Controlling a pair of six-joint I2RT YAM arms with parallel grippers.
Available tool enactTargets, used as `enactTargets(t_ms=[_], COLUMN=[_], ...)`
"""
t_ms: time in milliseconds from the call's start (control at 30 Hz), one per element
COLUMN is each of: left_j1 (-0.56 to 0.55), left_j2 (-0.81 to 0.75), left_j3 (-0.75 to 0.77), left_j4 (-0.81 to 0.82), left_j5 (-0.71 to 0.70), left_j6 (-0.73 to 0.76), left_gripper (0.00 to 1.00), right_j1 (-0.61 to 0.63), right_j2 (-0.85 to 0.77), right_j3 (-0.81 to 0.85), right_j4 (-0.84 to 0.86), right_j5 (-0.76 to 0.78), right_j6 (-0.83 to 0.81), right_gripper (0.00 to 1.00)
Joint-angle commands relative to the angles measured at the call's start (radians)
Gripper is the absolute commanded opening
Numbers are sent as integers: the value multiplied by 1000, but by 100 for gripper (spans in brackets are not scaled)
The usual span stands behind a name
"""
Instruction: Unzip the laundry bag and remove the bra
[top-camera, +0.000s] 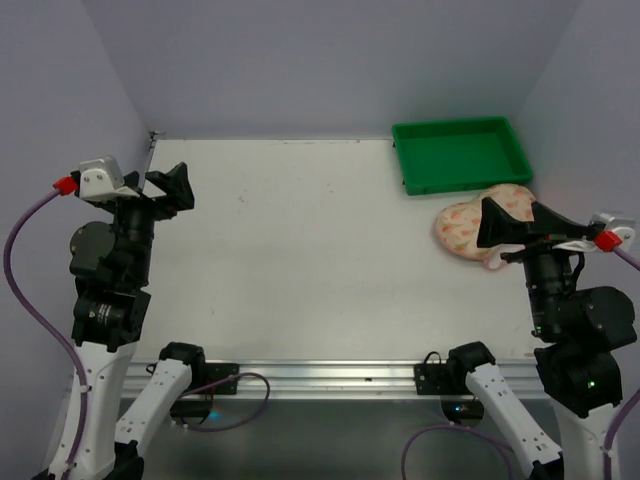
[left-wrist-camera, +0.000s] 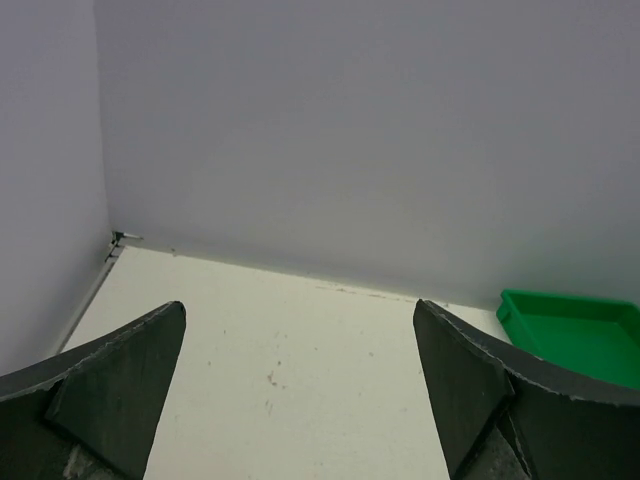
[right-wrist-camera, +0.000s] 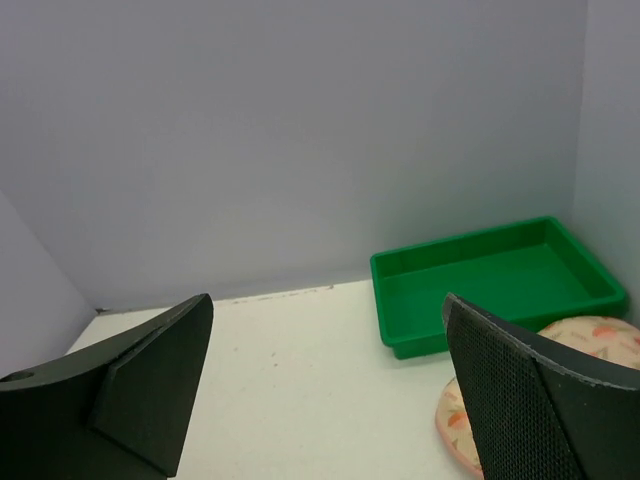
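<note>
Even, soft light, faint shadows, no glare, all views sharp

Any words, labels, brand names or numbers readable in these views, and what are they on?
None: no view shows any readable text.
The laundry bag has only an orange-red leaf print, no words.
The green tray is plain, with no label visible.

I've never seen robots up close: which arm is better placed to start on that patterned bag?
The right tool, probably: open, it hangs close by the laundry bag; the left tool is across the table, far from it.
</note>
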Motion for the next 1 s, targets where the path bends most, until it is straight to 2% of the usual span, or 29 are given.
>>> enactTargets(t_ms=[0,167,300,367,500,633,733,967], left_j1=[3,3,3,3,3,3,3,2], left_j2=[29,97,154,177,195,184,169,126], left_j3=[-43,-96,-132,-146,-185,-212,-235,-287], left_j4=[4,-8,-31,-47,-56,-58,-59,-51], left_j5=[28,104,155,180,204,250,258,286], left_j6=[-22,-58,-77,-83,-100,-114,-114,-132], left_gripper=[100,100,100,100,100,100,100,100], right_j1=[1,1,-2,-45,-227,-375,-509,-663], right_j2=[15,105,207,253,424,558,683,886], right_j3=[-28,-97,-155,-192,-236,-270,-284,-347], right_j4=[-28,-119,-197,-199,-199,-199,-197,-20], right_j5=[48,74,236,242,110,96,-41,-278], right_j6=[64,254,455,502,607,743,835,955], right_gripper=[99,99,99,99,99,99,99,99])
